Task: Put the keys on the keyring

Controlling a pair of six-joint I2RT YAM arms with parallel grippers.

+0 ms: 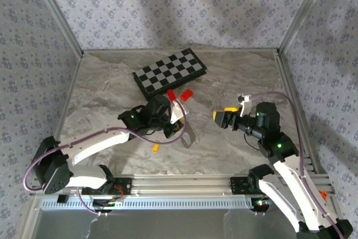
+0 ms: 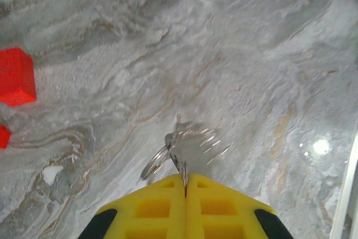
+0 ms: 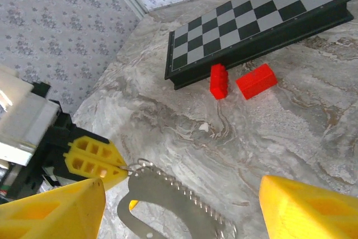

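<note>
My left gripper (image 2: 185, 186) is shut on the small metal ring at one end of the keyring (image 2: 193, 145) and holds it well above the marble table. In the right wrist view the keyring (image 3: 168, 197) hangs from the left gripper's yellow fingertips (image 3: 98, 162) as a pale oval loop with a beaded chain along its edge. The small yellow-orange key (image 1: 155, 148) lies on the table near the left gripper (image 1: 177, 127); it also shows through the loop's opening as the key (image 3: 133, 204). My right gripper (image 3: 184, 216) is open, facing the keyring with nothing between its fingers; from above the right gripper (image 1: 224, 117) is to the keyring's right.
A black-and-white chessboard (image 1: 169, 71) lies at the back of the table. Two red blocks (image 1: 171, 93) (image 1: 186, 94) sit just in front of it, close behind the left gripper. Patterned walls enclose the table on three sides.
</note>
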